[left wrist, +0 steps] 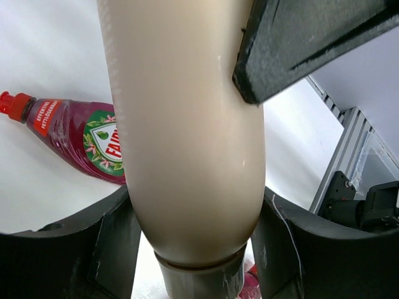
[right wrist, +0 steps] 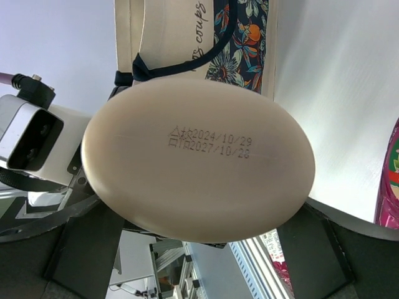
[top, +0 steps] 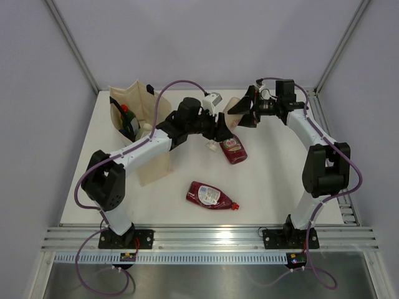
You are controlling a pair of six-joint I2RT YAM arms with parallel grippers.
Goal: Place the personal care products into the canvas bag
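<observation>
A beige-pink bottle [top: 232, 103] hangs in the air between both grippers at the back middle. My left gripper [top: 222, 128] is shut on its lower end near the grey cap [left wrist: 199, 280]. My right gripper [top: 246, 109] is open at its base end, whose date stamp [right wrist: 209, 140] faces the right wrist camera. Two dark red bottles lie on the table, one [top: 234, 150] just under the grippers and one [top: 211, 195] nearer the front. The canvas bag [top: 153, 165] stands at the left with the green red-capped bottle [top: 127, 116] inside. The pale green bottles are out of view.
The bag's navy handle and dark floral print [right wrist: 240, 43] show behind the bottle in the right wrist view. One red bottle [left wrist: 81, 140] lies left of the beige bottle in the left wrist view. Aluminium rails [top: 212, 237] run along the front edge.
</observation>
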